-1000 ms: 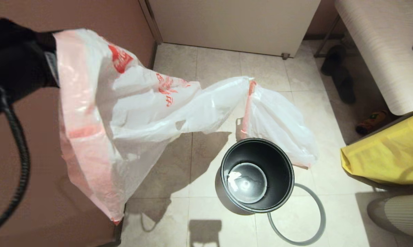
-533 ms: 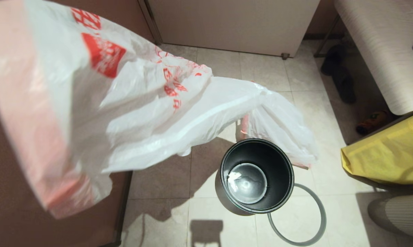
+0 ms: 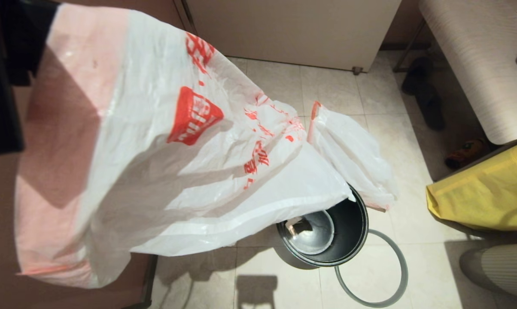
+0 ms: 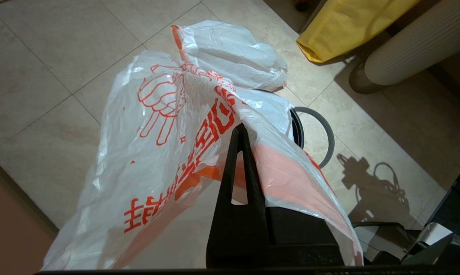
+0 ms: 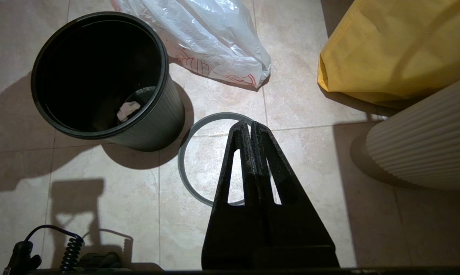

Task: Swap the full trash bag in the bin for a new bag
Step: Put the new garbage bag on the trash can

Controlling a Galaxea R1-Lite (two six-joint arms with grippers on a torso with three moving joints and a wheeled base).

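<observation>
Nearest, upper left of the head view: my left gripper [image 4: 240, 131] has its fingers pinched on the pink-orange hem of the new bag [image 3: 164, 163]. The bag hangs across the left and centre of the frame, hand drawing and red text showing in the left wrist view. Its loose lower corner reaches over the far-left edge of the bin [image 3: 348, 227].

Right gripper [image 5: 250, 128] is parked low, fingers closed on nothing, hanging above the grey hoop [image 5: 191, 172] that lies flat on the floor, touching the bin's right side.

Bin stands upright lower centre, black inside, only a paper scrap at the bottom, no liner in it.

Beyond it, centre-right, the full trash bag [image 3: 353, 154] sits on the floor against the bin's far side. Yellow fabric bag [image 3: 486, 193] at the right edge; a bench [image 3: 477, 64] sits upper right.

Step, I judge: old bag out, new bag being carried over for lining. Next I need the bag's mouth opened and lowered over the bin opening, hem folded over the rim, then the hoop pressed on. One pinch point won't spread the mouth, so the right gripper probably has to help.
</observation>
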